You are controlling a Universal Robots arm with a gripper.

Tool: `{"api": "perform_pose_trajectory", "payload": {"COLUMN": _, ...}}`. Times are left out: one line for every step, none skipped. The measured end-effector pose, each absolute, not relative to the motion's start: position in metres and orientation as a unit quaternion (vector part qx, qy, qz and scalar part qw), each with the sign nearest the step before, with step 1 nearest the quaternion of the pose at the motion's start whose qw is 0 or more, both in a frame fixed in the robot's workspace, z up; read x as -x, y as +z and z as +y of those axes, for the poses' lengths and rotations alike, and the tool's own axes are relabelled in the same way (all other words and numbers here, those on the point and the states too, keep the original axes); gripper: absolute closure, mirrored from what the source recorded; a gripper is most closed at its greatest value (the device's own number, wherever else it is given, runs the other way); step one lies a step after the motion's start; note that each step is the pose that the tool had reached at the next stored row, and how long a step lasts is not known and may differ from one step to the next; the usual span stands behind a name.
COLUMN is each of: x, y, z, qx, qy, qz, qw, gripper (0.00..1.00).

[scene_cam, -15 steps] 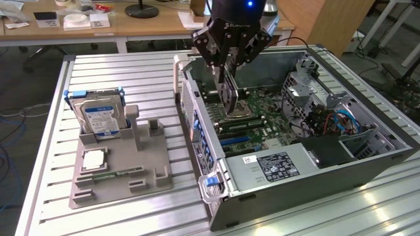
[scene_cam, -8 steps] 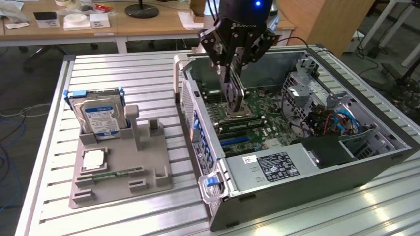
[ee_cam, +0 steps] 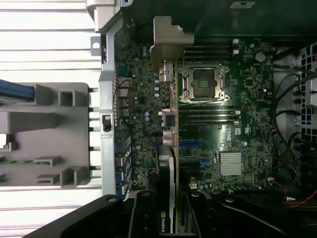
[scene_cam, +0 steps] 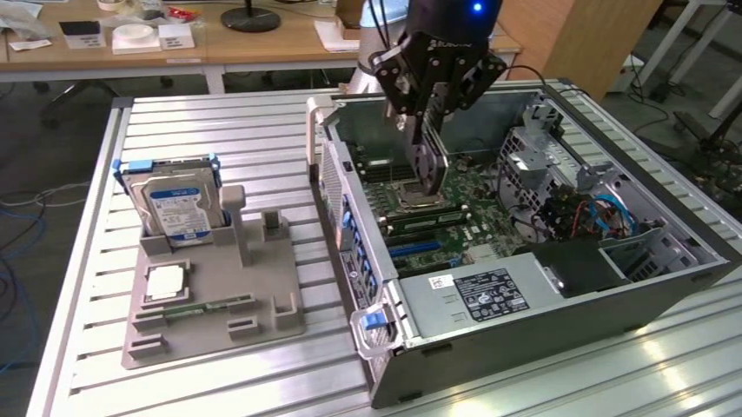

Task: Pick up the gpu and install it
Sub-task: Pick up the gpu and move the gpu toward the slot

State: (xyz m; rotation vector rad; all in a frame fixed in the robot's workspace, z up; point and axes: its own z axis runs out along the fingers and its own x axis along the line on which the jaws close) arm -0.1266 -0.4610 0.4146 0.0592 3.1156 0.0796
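Observation:
My gripper (scene_cam: 426, 117) hangs over the open computer case (scene_cam: 347, 187) and is shut on the gpu (scene_cam: 432, 161), a thin dark card held on edge with its long side pointing down at the motherboard (scene_cam: 464, 204). The card's lower end is just above the CPU socket (scene_cam: 412, 193) area, apart from the board. In the wrist view the gpu (ee_cam: 168, 148) runs edge-on away from the gripper (ee_cam: 166, 215), with its silver bracket (ee_cam: 168, 39) at the far end, over the motherboard (ee_cam: 223, 129) beside the socket (ee_cam: 204, 83).
On the exterior view's left a grey fixture (scene_cam: 221, 304) holds a hard drive (scene_cam: 180, 208), a processor chip (scene_cam: 162, 282) and a memory stick (scene_cam: 197, 307). Inside the case are a power supply (scene_cam: 481, 295), drive cage (scene_cam: 527, 165) and cables (scene_cam: 603, 213). Slatted aluminium table (scene_cam: 208, 139) lies around.

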Motion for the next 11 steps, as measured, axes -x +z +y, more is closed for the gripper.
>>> {"api": "perform_pose_trajectory", "payload": {"x": 0.124, "y": 0.415, "z": -0.461, "qx": -0.019, "qy": 0.026, "qz": 0.999, "qw": 0.012, "gripper": 0.73}}
{"api": "perform_pose_trajectory", "payload": {"x": 0.122, "y": 0.415, "z": -0.461, "qx": -0.019, "qy": 0.026, "qz": 0.999, "qw": 0.012, "gripper": 0.73}}
{"api": "perform_pose_trajectory", "payload": {"x": 0.119, "y": 0.415, "z": -0.461, "qx": -0.019, "qy": 0.026, "qz": 0.999, "qw": 0.012, "gripper": 0.73}}
{"api": "perform_pose_trajectory", "payload": {"x": 0.117, "y": 0.415, "z": -0.461, "qx": -0.019, "qy": 0.026, "qz": 0.999, "qw": 0.012, "gripper": 0.73}}
{"api": "perform_pose_trajectory", "payload": {"x": 0.115, "y": 0.415, "z": -0.461, "qx": -0.019, "qy": 0.026, "qz": 0.999, "qw": 0.012, "gripper": 0.73}}
{"api": "perform_pose_trajectory", "payload": {"x": 0.112, "y": 0.415, "z": -0.461, "qx": -0.019, "qy": 0.026, "qz": 0.999, "qw": 0.012, "gripper": 0.73}}
{"api": "perform_pose_trajectory", "payload": {"x": 0.109, "y": 0.415, "z": -0.461, "qx": -0.019, "qy": 0.026, "qz": 0.999, "qw": 0.012, "gripper": 0.73}}
{"api": "perform_pose_trajectory", "payload": {"x": 0.107, "y": 0.415, "z": -0.461, "qx": -0.019, "qy": 0.026, "qz": 0.999, "qw": 0.012, "gripper": 0.73}}
{"api": "perform_pose_trajectory", "payload": {"x": 0.105, "y": 0.415, "z": -0.461, "qx": -0.019, "qy": 0.026, "qz": 0.999, "qw": 0.012, "gripper": 0.73}}
{"api": "perform_pose_trajectory", "payload": {"x": 0.102, "y": 0.415, "z": -0.461, "qx": -0.019, "qy": 0.026, "qz": 0.999, "qw": 0.012, "gripper": 0.73}}
{"api": "perform_pose_trajectory", "payload": {"x": 0.1, "y": 0.415, "z": -0.461, "qx": -0.019, "qy": 0.026, "qz": 0.999, "qw": 0.012, "gripper": 0.73}}
